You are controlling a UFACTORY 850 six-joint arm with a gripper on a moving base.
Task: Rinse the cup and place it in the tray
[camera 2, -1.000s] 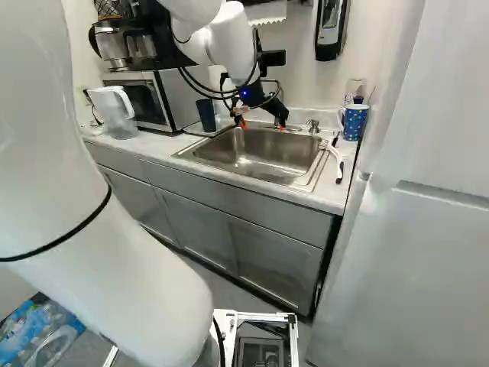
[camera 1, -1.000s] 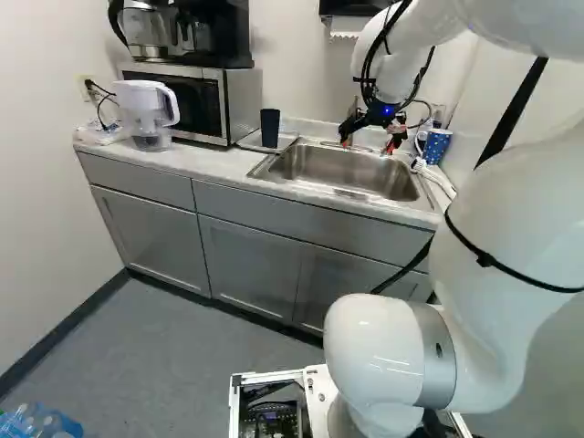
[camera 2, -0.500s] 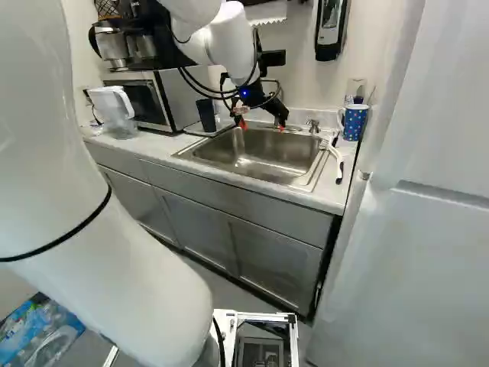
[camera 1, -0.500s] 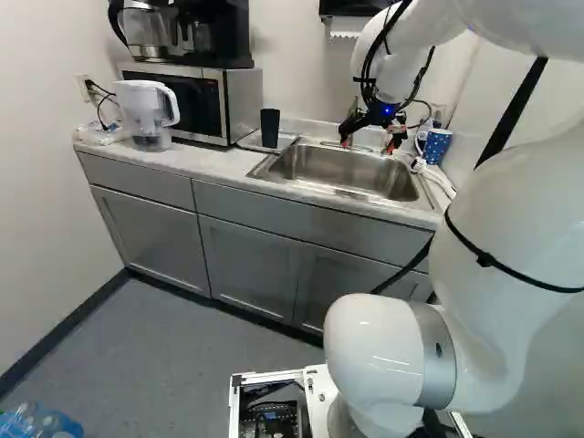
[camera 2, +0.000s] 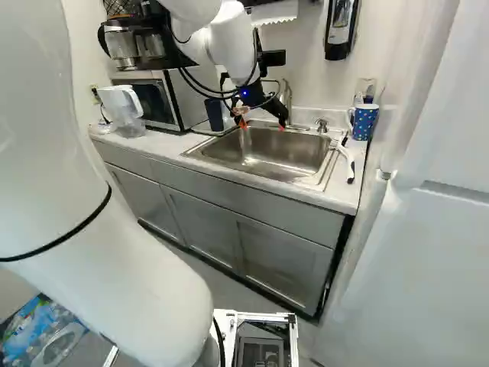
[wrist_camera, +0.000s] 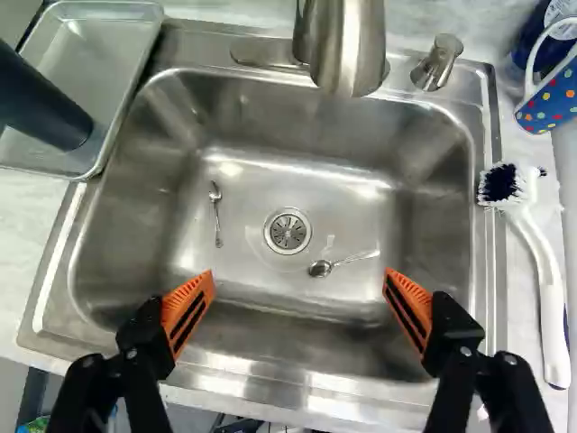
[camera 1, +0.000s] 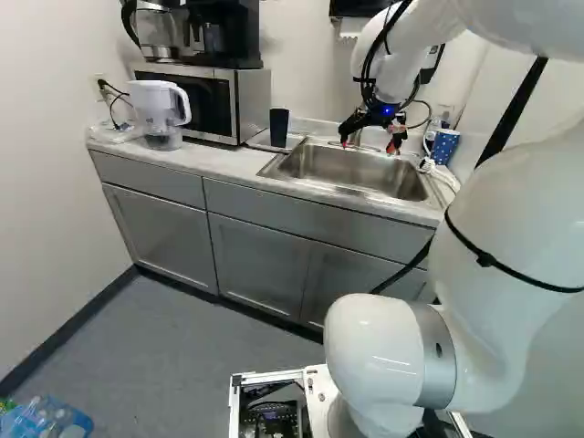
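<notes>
The black 2-finger gripper point(camera 2: 262, 126) hung over the steel sink point(wrist_camera: 361, 212), its orange pads point(wrist_camera: 189, 311) wide apart from each other. I took 12 o'clock as straight ahead of the gripper point(wrist_camera: 298, 275). Below, in the basin, the round metal strainer point(wrist_camera: 288, 231) lay toward 12 o'clock, with 1 small metal spoon point(wrist_camera: 216, 212) toward 10 and another spoon point(wrist_camera: 322, 268) near the strainer. The tall, dark cup point(wrist_camera: 41, 104) was outside the fingers' gap at 10 o'clock, apart from them, standing upright in the shallow silver metal tray point(wrist_camera: 131, 90) beside the basin. The white-handled brush point(wrist_camera: 541, 280) lay on the counter, its head toward 2 o'clock. The brushed-metal faucet point(wrist_camera: 347, 45) rose at 12, and the blue polka-dot mug point(camera 2: 363, 122) stood at 2, past the brush. Farther off, beyond the tray, came the silver-and-black microwave point(camera 1: 251, 105), then the white pitcher point(camera 1: 157, 109).
</notes>
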